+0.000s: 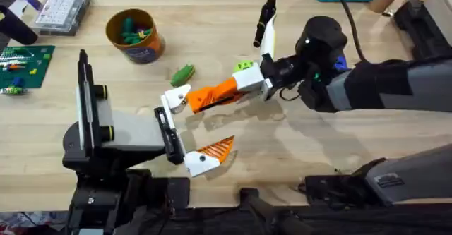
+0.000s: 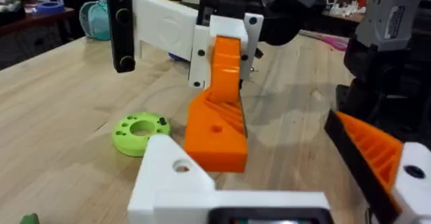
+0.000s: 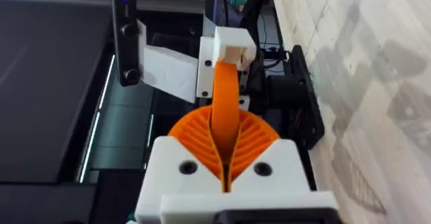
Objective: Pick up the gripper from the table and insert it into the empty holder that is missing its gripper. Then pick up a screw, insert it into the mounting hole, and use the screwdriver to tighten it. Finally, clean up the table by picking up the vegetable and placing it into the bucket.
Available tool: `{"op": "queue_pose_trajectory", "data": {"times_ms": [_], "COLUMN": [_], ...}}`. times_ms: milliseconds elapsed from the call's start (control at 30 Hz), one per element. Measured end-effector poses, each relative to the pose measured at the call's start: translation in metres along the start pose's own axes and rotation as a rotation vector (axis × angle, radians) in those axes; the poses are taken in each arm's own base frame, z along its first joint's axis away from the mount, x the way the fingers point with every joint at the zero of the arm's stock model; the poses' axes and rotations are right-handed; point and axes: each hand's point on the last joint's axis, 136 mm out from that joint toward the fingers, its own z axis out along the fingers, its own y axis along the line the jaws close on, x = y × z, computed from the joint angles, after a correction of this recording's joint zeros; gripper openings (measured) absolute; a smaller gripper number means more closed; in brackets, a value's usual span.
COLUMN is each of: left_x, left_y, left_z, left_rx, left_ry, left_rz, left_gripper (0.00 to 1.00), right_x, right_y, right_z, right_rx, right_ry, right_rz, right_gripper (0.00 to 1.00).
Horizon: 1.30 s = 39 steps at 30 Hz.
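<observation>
The right gripper (image 1: 244, 87) is clamped on the orange gripper (image 1: 212, 94), holding it level above the table (image 1: 304, 157) with its thick end touching the white holder (image 1: 176, 97) on the grey arm. That arm's other bracket carries a matching orange finger (image 1: 215, 149). The left gripper's jaws are wide open. The green vegetable (image 1: 183, 73) lies on the table near the orange bucket (image 1: 134, 34), beside a lime ring (image 2: 139, 131).

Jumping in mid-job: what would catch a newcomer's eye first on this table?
The orange gripper mid-table, clamped in the right gripper, its tip at the white holder. Just behind sit the dark-green vegetable and, farther back left, the bucket.
</observation>
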Motion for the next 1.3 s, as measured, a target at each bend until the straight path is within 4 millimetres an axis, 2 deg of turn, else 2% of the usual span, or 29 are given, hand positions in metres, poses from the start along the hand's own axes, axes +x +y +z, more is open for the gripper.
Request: {"op": "queue_pose_trajectory", "data": {"times_ms": [400, 833, 1300], "left_x": [0.0, 0.0, -0.001], "left_y": [0.0, 0.001, 0.003], "left_z": [0.0, 0.0, 0.0], "left_rx": [0.0, -0.006, -0.018], "left_ry": [0.0, 0.0, -0.002], "left_rz": [0.0, 0.001, 0.007], "left_gripper": [0.986, 0.987, 0.987], "right_x": [0.0, 0.004, -0.001], "right_y": [-0.007, -0.007, -0.001], "right_z": [0.0, 0.009, 0.01], "right_rx": [0.013, 0.014, 0.007], "right_ry": [-0.004, 0.01, -0.017], "right_rz": [0.044, 0.03, -0.022], "right_gripper": [0.021, 0.021, 0.021]}}
